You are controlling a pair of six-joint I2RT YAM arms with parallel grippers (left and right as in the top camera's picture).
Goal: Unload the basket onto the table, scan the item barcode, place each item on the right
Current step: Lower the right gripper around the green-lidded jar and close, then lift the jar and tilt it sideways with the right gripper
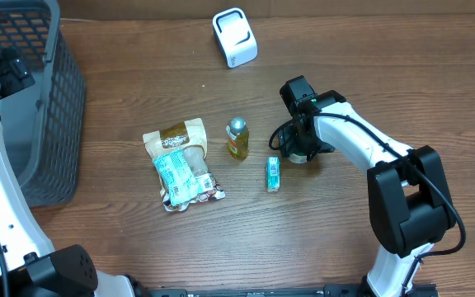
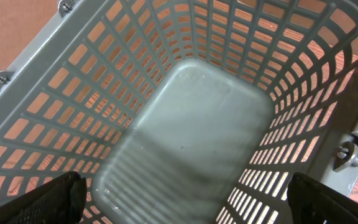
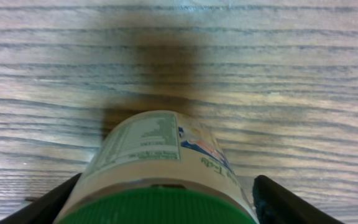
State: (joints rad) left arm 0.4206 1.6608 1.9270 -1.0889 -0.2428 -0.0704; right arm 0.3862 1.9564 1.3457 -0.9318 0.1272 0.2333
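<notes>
Target is a small round jar with a green screw lid and a printed paper label [image 3: 148, 143]. It stands upright on the brown wood-grain table [image 1: 369, 74], right of centre, directly under the right gripper [image 1: 299, 150].

Right gripper [image 3: 166, 190]: jaws straddle the jar, one black finger on each side at lid height. A sliver of table seems to show between the right-hand finger and the jar wall, so I read it as not clamped, but the wrist view is tight and blurry.

Left gripper [image 2: 185, 202]: spread wide, holding nothing, hanging over the grey slotted plastic basket [image 2: 191, 124].

Handling, as a guess:
- The jar is rigid and probably light.
- The label may be slick and the body is round, so it could twist in a two-finger pinch.
- Best hold is across the lid or just under it, leaving the label face clear for the white rounded scanner block [image 1: 235, 37] at the far edge.
- No barcode is visible from here, only a text panel.

Views:
- Only the right wrist shows the jar, lid and label; overhead the arm hides nearly all of it.
- Only overhead shows the layout: scanner well apart from the jar, plus a crinkly snack bag [image 1: 180, 165], a small yellow bottle with a silver cap [image 1: 237, 139] and a little teal carton [image 1: 273, 174] to the jar's side.
- The left wrist shows only the basket interior.
</notes>
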